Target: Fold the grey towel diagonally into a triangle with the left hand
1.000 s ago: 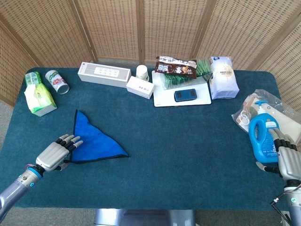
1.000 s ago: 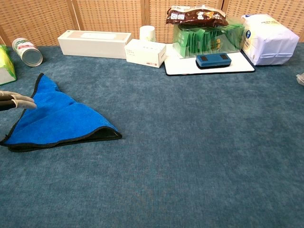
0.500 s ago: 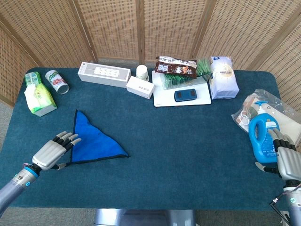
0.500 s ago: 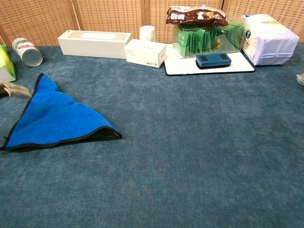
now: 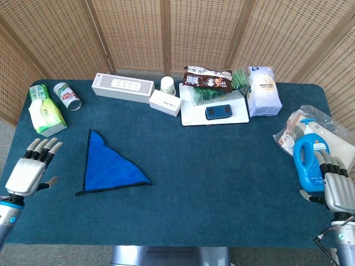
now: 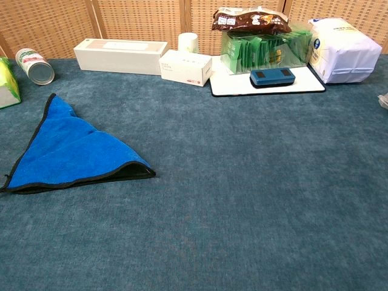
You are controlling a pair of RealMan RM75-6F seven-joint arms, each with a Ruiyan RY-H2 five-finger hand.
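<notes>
The towel [image 5: 108,165] [image 6: 68,150] lies flat on the left of the table, folded into a triangle; it looks blue with a dark edge. My left hand [image 5: 31,169] hovers well left of it near the table's left edge, fingers spread, holding nothing. My right hand [image 5: 337,188] stands at the table's right edge beside a blue bottle, fingers apart and empty. Neither hand shows in the chest view.
A blue detergent bottle [image 5: 309,162] and a plastic bag [image 5: 310,124] stand at the right. At the back are a long white box [image 5: 122,87], a small white box [image 5: 165,102], a cup [image 5: 168,85], a white tray [image 5: 191,113] with snacks, a white bag [image 5: 262,91]. Tissue packs [image 5: 45,112] and a can [image 5: 67,96] sit back left.
My left hand has drawn back leftward off the towel's edge to the table's left side. The towel stays folded and still. The right hand has barely moved.
</notes>
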